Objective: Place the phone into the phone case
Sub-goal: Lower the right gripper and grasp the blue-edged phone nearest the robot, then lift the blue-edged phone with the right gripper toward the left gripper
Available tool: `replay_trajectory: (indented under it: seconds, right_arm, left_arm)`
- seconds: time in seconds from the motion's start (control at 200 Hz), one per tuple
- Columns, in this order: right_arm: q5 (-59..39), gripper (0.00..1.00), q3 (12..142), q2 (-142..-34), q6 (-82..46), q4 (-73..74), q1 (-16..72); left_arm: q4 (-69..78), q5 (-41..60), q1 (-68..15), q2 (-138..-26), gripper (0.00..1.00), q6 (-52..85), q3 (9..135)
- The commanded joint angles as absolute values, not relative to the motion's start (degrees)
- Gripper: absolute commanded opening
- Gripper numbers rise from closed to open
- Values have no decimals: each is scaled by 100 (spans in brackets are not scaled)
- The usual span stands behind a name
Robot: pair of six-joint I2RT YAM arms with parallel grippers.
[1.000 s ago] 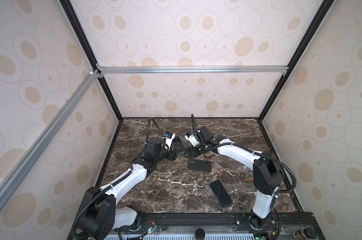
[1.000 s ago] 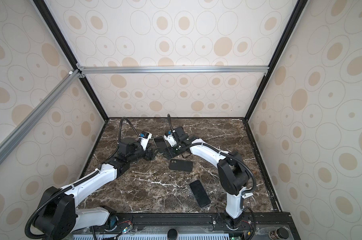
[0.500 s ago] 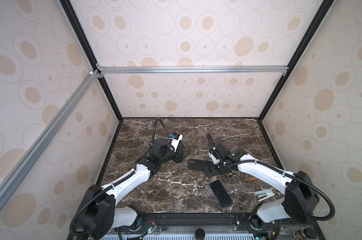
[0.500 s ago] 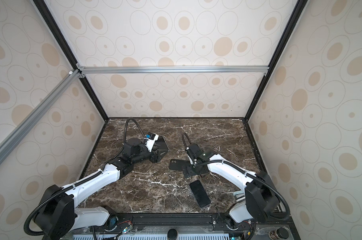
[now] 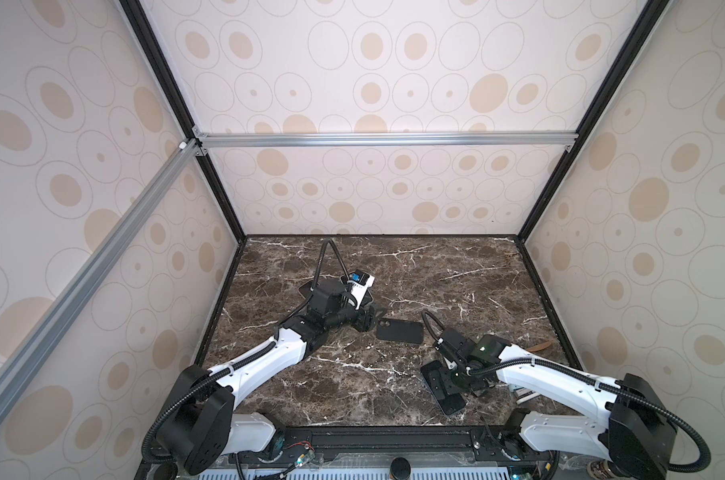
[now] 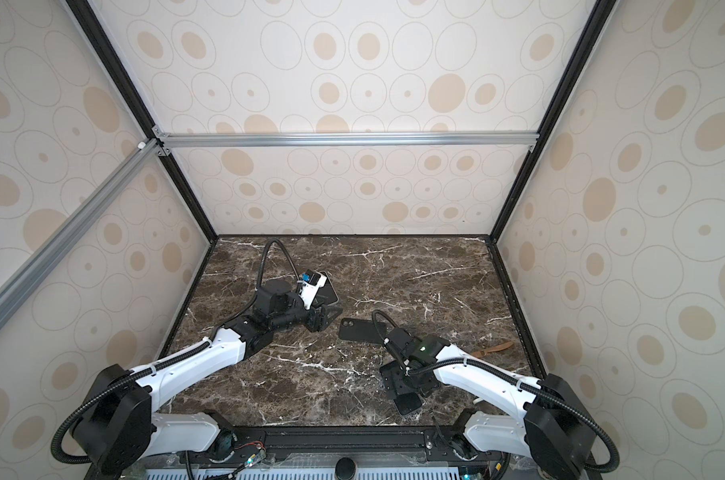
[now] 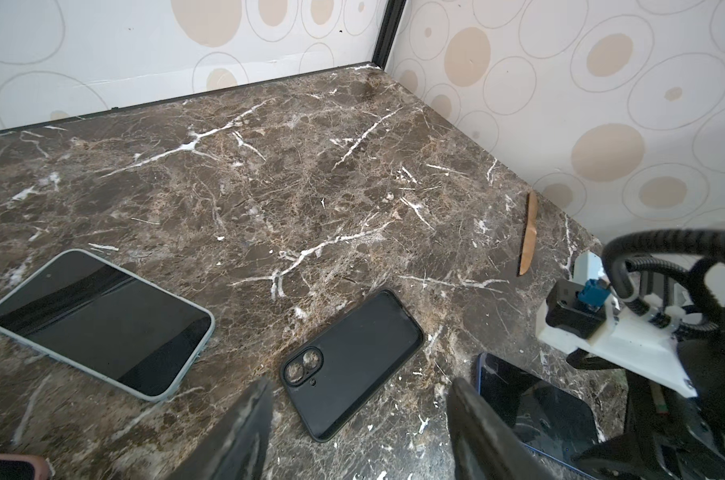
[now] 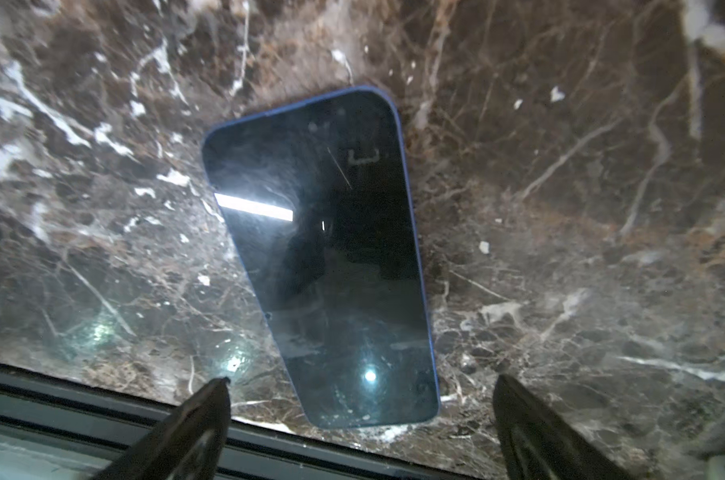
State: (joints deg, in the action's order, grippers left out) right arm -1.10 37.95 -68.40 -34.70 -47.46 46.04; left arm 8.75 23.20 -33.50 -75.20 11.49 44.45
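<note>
R gripper (image 8: 362,378) jaws are spread wide over the blue phone (image 8: 323,249), laid flat near the table (image 8: 560,208) front edge; L gripper (image 7: 359,380) jaws are apart, empty, by the black case (image 7: 352,361). Risk: thin edges could be missed and the phone nudged off

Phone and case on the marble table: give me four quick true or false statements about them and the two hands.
1. The right hand is open over the blue-edged phone. True.
2. The blue-edged phone sits inside the black case. False: it lies bare on the table, apart from the case.
3. The black case lies flat with its camera cutout showing. True.
4. The left hand grips the black case. False: it is open, holding nothing.
</note>
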Motion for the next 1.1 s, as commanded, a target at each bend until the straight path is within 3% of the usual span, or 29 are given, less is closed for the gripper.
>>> replay_trajectory:
  seconds: [0.0,0.58,0.895,1.095]
  right_arm:
    - [44,99,3653,-6921,-3658,-4577,4736]
    - [337,85,3652,-8033,-3709,-4154,5405]
    - [472,61,3647,-7961,-3753,-3975,5414]
    - [565,52,3513,-7370,-3550,-3583,5415]
  left_arm:
    - [774,2165,-3386,-7492,67,921,4678]
    - [699,1879,-3397,-7556,67,854,4723]
    - [704,1791,-3387,-7496,67,869,4710]
    - [763,1821,-3390,-7574,67,988,4712]
